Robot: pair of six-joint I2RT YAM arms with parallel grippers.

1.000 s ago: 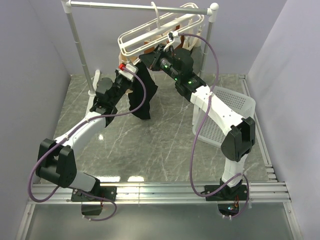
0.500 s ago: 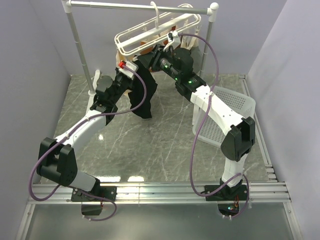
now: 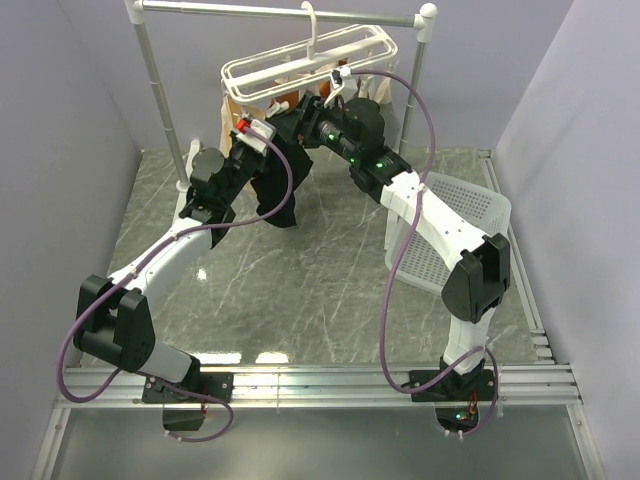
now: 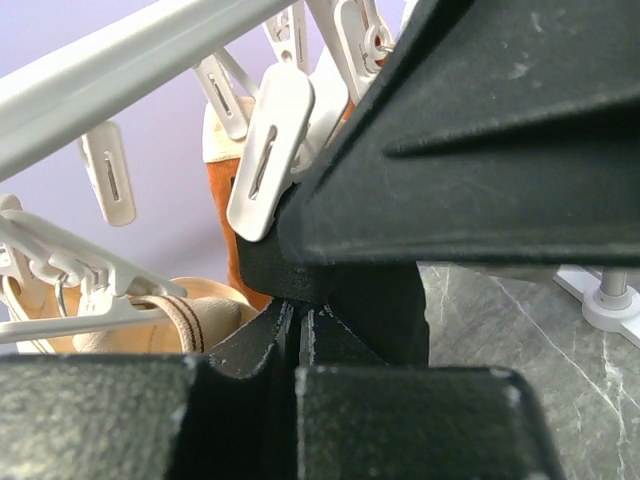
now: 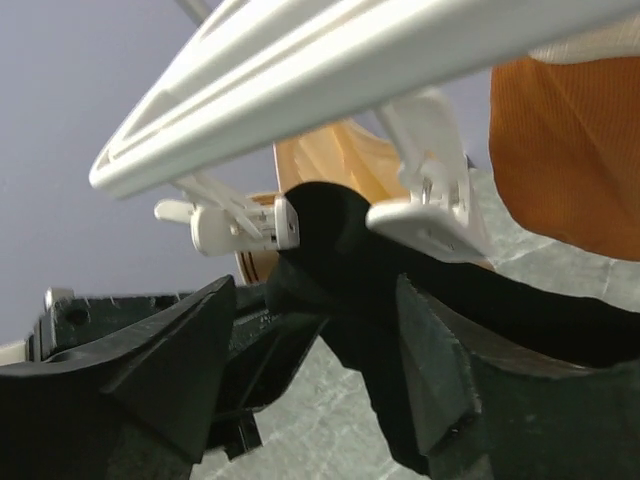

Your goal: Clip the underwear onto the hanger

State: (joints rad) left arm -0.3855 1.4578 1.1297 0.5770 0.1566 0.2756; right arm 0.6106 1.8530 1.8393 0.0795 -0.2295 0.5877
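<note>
- White plastic rectangular hanger (image 3: 388,42) with a barred frame: hooked on the metal rail stand (image 3: 220,9) at the back of the grey marbled table (image 3: 300,290), frame tilted.
- Black soft-fabric boxer-brief underwear (image 3: 282,185): held up just under the hanger's near edge, between the two arms, with its lower part hanging free above the table.
- Left gripper (image 4: 297,325): jaws drawn to a thin slit, pinching the underwear, which rises from the seam towards a small white dangling clip (image 4: 270,150).
- Right gripper (image 5: 315,300): jaws wide apart, a bunched fold of the underwear lying between the fingers (image 5: 180,370). In the right wrist view the fold's top sits between two clips and touches the left one. Whether either clip bites the fabric cannot be told.
- Tan garment (image 4: 190,310) and orange garment (image 5: 560,150): hanging from the hanger behind the underwear.
- White perforated laundry basket (image 3: 470,210): on the table beside the right arm.
</note>
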